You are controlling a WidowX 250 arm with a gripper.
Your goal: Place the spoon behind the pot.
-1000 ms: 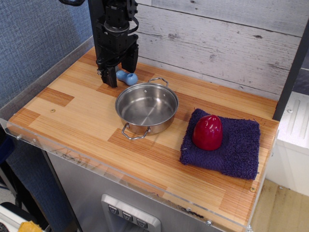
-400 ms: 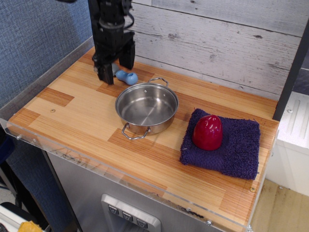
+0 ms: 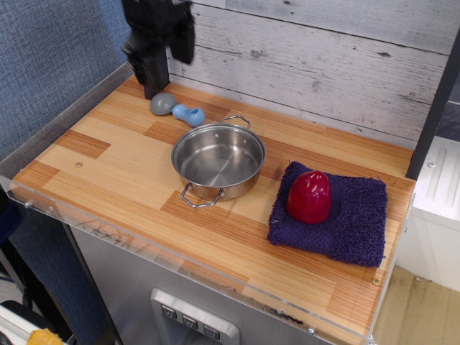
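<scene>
1. While the black gripper [image 3: 167, 56] hangs above the far-left corner of the wooden table [image 3: 129, 180], the spoon [image 3: 177, 108] lies flat on the boards just behind the pot [image 3: 218, 161], toward its rear-left side.
2. Grey bowl and stubby light-blue handle are both plain to see: the bowl points away from the pot to the left, and the handle end lies nearer the pot's rear wire handle, apart from it by a narrow strip of bare wood.
3. Nothing sits between the gripper's two dark fingers [image 3: 152, 72]; they stand spread with a clear gap and hold nothing, up above the spoon and not touching it.
4. At the centre of the table stands the pot, upright and shiny, its inside bare, with one loop handle facing the front edge and the other facing the back wall.
5. To the right of the pot, a short way off, lies a folded purple towel [image 3: 352, 219], reaching close to the table's right edge.
6. On the towel's left half, the side nearer the pot, rests a red dome-shaped object [image 3: 309, 197], standing upright.
7. Behind the pot and spoon runs a wall of pale grey planks [image 3: 323, 65], against which the gripper shows dark.
8. Left of the pot, beyond the table's edge, rises a blue textured wall [image 3: 50, 65].
</scene>
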